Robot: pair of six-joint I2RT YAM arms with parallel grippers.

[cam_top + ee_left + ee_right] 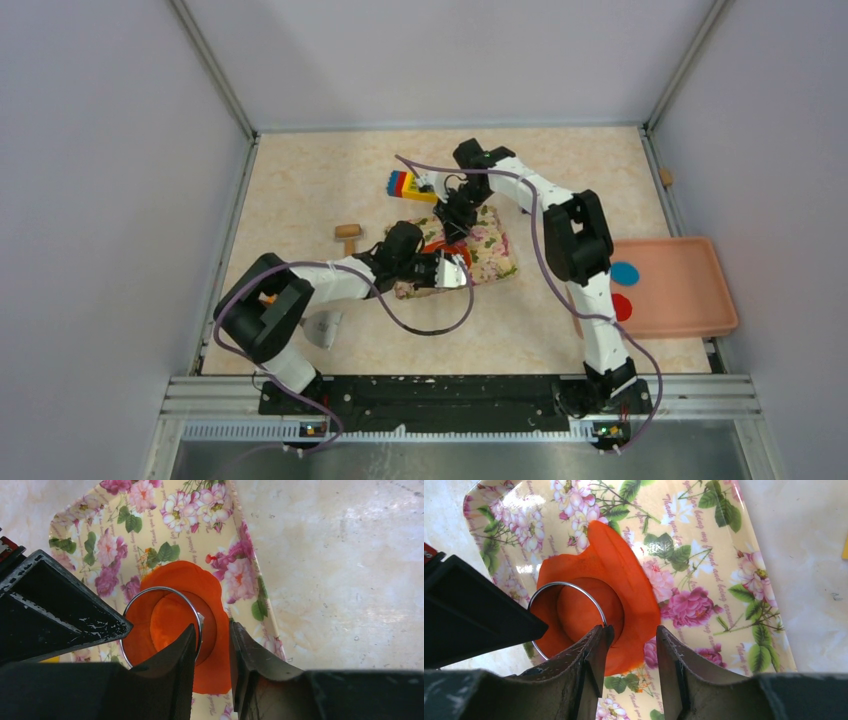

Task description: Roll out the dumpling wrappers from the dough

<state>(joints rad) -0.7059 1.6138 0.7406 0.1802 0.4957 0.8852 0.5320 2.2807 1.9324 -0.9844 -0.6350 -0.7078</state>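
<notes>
Between pale grey walls (pixel 100 150), on a beige marbled table (pixel 300 190), left gripper (pixel 212 628) and right gripper (pixel 633 630) hang, jaws partly spread, over orange dough (pixel 200 585) on a flowered tray (pixel 80 545).

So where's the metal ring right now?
The metal ring sits on the flattened dough in the floral tray, mid-table, with its rim right at the fingers of the left gripper.

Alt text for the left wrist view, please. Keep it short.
A metal ring sits on flattened red-orange dough in a floral tray. The left gripper, jaws open, straddles the ring's rim, one finger inside and one outside. Pale marbled tabletop lies to the right.
</notes>
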